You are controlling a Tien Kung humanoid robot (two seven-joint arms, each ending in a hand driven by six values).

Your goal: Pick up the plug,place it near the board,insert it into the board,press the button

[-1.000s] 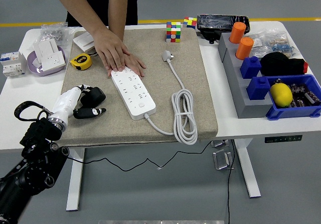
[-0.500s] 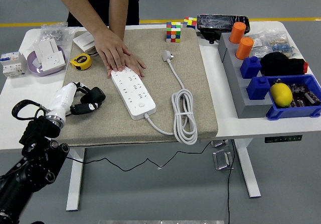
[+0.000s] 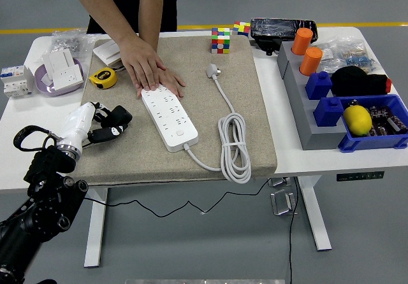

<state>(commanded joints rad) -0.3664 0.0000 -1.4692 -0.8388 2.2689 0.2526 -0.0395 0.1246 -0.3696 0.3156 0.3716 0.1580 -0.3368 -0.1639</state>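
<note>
left hand [image 3: 105,126]: fingers loosely curled, empty, at mat's left | plug [image 3: 212,71]: far mat, right of power strip [image 3: 169,117], person's hand [image 3: 150,71] pinning strip | light, rigid, stiff cord drags; pinch its body sides

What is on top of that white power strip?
A person's hand lies flat on the far end of the power strip, covering that end. The rest of its top, sockets and button, is bare; the plug lies apart.
</note>
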